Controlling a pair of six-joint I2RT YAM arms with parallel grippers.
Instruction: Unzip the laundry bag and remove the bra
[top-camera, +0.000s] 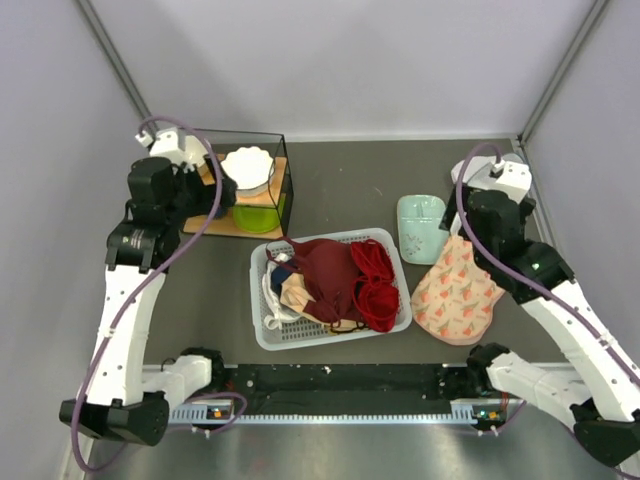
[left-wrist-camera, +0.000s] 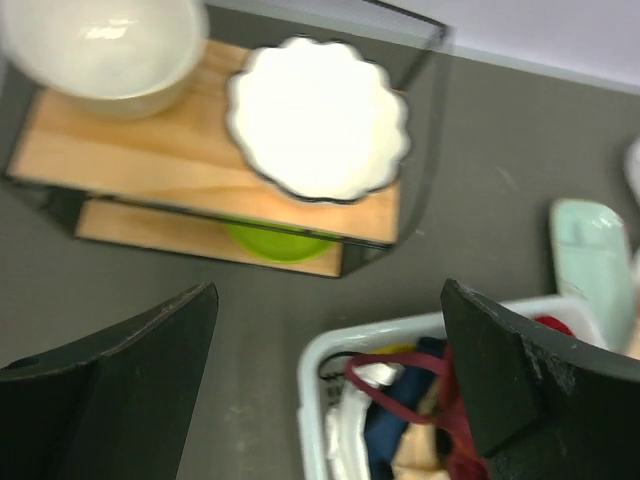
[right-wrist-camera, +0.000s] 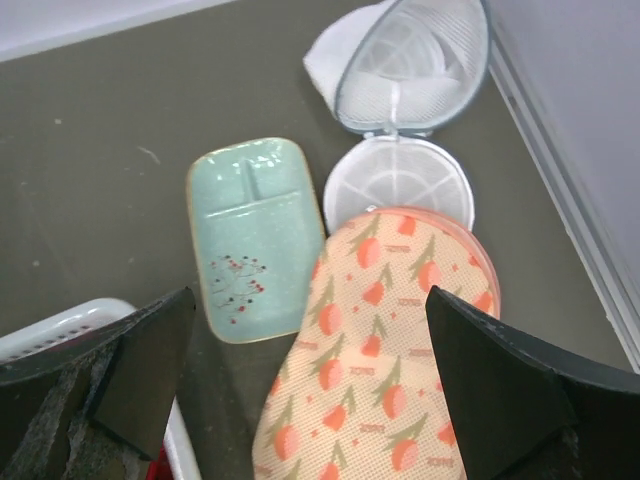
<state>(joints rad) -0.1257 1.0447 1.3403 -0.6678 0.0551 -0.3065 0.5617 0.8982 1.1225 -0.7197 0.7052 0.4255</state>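
On the worktop (top-camera: 340, 190), the white basket (top-camera: 320, 340) holds the bra (top-camera: 375, 285), already outside the laundry bag (top-camera: 458, 295) lying just beside it. The bag's zip is unreadable. The left gripper (left-wrist-camera: 328, 300) and right gripper (right-wrist-camera: 310, 300) gape wide and empty, so little seems left to do.

Your dark grey table (top-camera: 340, 190) carries a white basket (top-camera: 266, 336) at 6 o'clock and a wooden rack (top-camera: 225, 226) at 10. A mint-green tray (top-camera: 421, 228) lies at 3, the laundry bag (top-camera: 456, 292) just beside it at 4, and an open white mesh case (right-wrist-camera: 400, 70) at 2.
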